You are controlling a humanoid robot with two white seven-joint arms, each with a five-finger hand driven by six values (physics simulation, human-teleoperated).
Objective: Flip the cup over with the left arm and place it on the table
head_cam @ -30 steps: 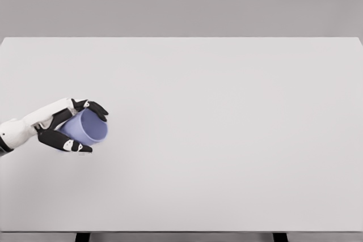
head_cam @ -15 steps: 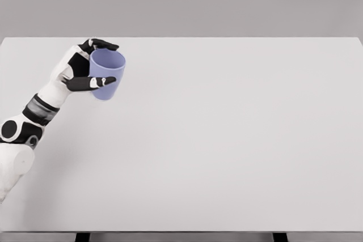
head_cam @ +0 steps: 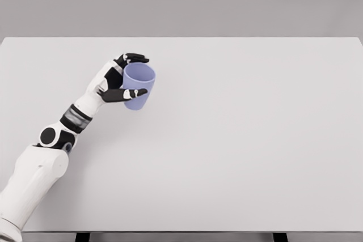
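Note:
A light purple cup is held upright, mouth up, above the left part of the white table. My left hand is shut on it, with black fingers over the far rim and the thumb across the near side. The white left arm reaches in from the lower left. Whether the cup's base touches the table I cannot tell. The right arm is out of sight.
The table's far edge runs across the top, and its near edge lies along the bottom. Nothing else stands on the table.
The left hand has lifted the cup from lying tilted near the left edge, turned it mouth up, and carried it to the right toward the table's middle.

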